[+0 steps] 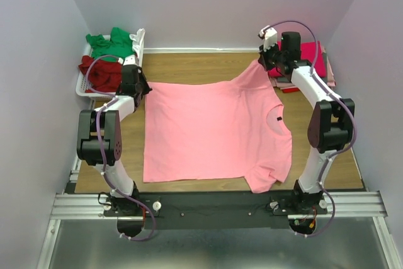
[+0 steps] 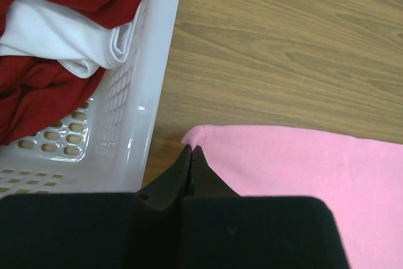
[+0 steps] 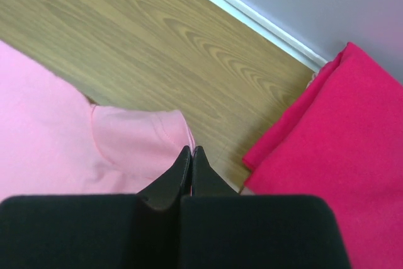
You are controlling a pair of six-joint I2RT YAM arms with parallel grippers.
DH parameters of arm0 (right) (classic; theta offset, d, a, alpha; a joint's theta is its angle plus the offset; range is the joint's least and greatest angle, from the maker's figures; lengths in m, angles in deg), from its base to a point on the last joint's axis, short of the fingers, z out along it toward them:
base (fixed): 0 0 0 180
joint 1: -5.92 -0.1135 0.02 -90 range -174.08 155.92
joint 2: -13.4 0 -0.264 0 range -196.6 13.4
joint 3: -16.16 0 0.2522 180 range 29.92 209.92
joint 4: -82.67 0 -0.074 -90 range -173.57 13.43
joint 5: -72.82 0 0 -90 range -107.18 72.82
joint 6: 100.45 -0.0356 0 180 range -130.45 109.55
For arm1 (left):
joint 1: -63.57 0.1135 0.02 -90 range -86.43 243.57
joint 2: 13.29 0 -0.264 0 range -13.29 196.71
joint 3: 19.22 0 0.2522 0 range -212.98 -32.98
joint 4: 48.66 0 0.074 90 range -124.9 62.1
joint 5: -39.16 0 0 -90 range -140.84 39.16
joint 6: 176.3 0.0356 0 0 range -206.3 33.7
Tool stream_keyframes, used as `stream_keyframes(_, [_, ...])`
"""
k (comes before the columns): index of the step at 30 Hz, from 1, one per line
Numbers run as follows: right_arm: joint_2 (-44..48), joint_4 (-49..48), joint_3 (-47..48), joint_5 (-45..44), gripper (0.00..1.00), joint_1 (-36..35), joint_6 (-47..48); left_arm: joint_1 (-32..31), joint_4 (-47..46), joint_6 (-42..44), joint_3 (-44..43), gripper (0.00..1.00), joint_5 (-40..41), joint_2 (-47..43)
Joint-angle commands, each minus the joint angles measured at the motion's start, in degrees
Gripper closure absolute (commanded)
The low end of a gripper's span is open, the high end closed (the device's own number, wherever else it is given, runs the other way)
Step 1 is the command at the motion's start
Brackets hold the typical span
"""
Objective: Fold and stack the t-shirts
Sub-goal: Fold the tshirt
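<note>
- Pink t-shirt [image 1: 214, 130]: spread flat just right of the basket [image 2: 141, 92], ready for folding.
- Left gripper [image 2: 191, 150]: I pinch its hem corner beside the basket, for tension.
- Right gripper [image 3: 191, 150]: I pinch its sleeve edge, well right of the basket.

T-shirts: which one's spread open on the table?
The pink shirt, laid flat on the table. The green shirt and dark red shirt are bunched in the basket far left; the magenta shirt lies folded far right.
</note>
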State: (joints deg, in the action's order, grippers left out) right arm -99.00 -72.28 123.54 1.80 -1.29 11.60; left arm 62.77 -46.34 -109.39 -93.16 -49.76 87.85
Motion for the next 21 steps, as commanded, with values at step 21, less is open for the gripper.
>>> stream_keyframes(21, [18.7, -2.5, -20.3, 7.7, 0.99, 2.9, -1.9, 0.4, 1.2, 0.9, 6.9, 1.00, 0.5, -9.7])
